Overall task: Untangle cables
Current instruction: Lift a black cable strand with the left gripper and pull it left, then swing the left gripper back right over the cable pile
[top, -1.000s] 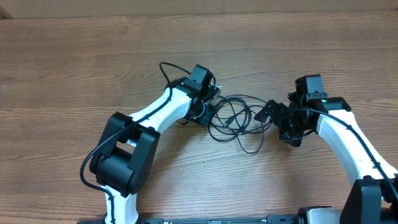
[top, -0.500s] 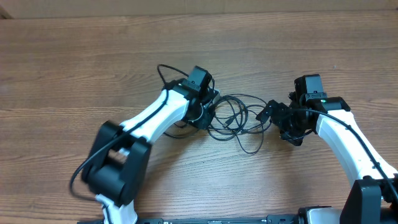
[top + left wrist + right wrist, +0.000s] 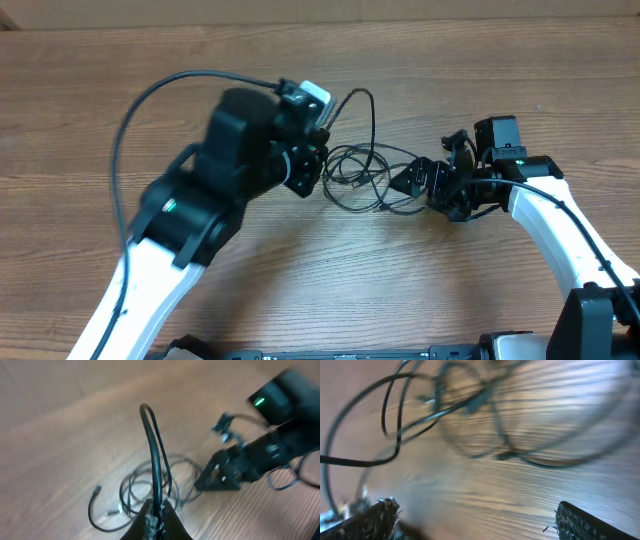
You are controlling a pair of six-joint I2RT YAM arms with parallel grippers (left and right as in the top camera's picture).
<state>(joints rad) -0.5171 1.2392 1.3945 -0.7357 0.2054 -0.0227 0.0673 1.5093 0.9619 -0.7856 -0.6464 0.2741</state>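
- Overhead view: the cables (image 3: 362, 178) lie as a loose bunch of thin black loops on the wooden worktop (image 3: 520, 60), roughly mid-way between the two arms.
- Left fingers (image 3: 318, 140): at the left edge of the bunch, together and clamped on a cable. One strand arches up from them in a tall loop, then drops back into the bunch.
- Left wrist view: the left fingers (image 3: 172, 527) sit at the bottom edge, pressed together. A doubled strand of the cables (image 3: 154, 460) stands up from between them and folds over at the top.
- Same view: the rest of the bunch lies flat on the worktop (image 3: 60, 420) beyond the tips. One free plug end points up, and a small silvery plug lies just beside the loops.
- Right fingers (image 3: 410, 181): overhead, at the right edge of the bunch, spread wide apart. One dark triangular finger lies low against the outermost loops; I cannot tell whether it touches them.
- Left wrist view again: the right fingers (image 3: 216, 477) show the same wide spread, one near the loops and the other further back and higher.
- Right wrist view: the right fingers (image 3: 375, 520) are at the lower corners of the frame, wide apart, with bare worktop (image 3: 485, 505) between them.
- Same view: the cables (image 3: 395, 415) lie ahead of the tips, across the upper half. They are blurred, and no strand shows between the two fingers.
- Nothing held on the right.
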